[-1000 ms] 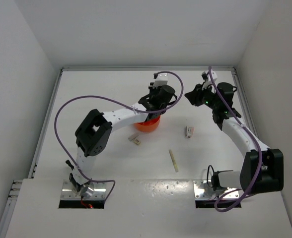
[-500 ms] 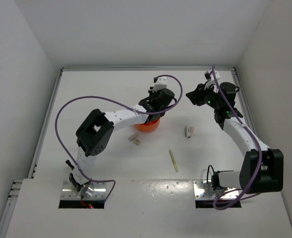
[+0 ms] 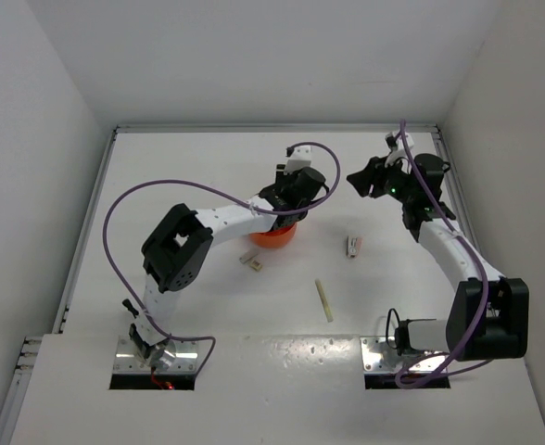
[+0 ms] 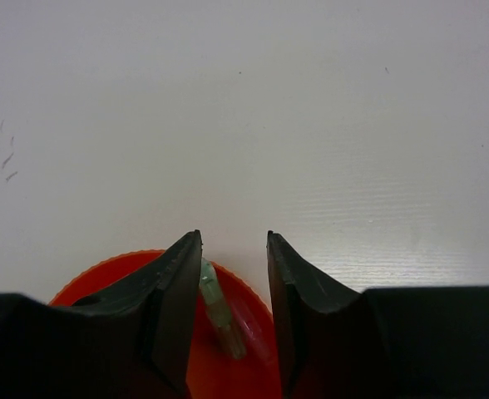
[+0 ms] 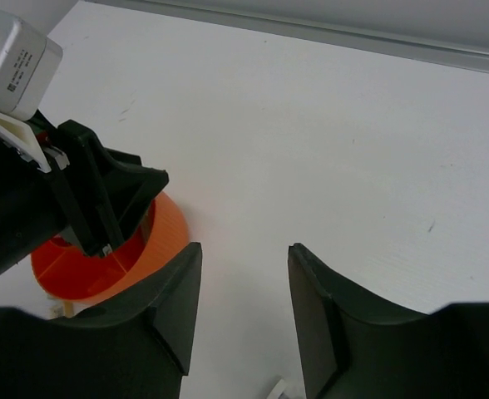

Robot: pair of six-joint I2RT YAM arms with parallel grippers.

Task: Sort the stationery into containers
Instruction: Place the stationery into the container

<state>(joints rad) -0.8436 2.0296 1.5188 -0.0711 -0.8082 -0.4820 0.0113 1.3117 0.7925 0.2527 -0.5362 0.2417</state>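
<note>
The orange organiser (image 3: 277,239) sits mid-table, its far side covered by my left gripper (image 3: 288,209). In the left wrist view that gripper (image 4: 233,238) is open above the organiser's rim (image 4: 95,274). A mint green stick (image 4: 216,306) lies inside the organiser, leaning against the left finger and not clamped, with a faint pinkish item (image 4: 251,322) beside it. My right gripper (image 3: 356,181) (image 5: 244,247) hangs open and empty, to the right of the organiser (image 5: 165,229). A pink mini stapler (image 3: 354,246), a pale yellow stick (image 3: 323,300) and a beige block (image 3: 250,261) lie on the table.
The white table is walled at the back and along both sides. The left arm's purple cable (image 3: 115,209) loops over the left half of the table. The left arm's wrist (image 5: 78,187) fills the left side of the right wrist view.
Both grippers' jaws have spread wider. The left gripper has shifted slightly lower over the organiser. The right gripper has barely moved.
</note>
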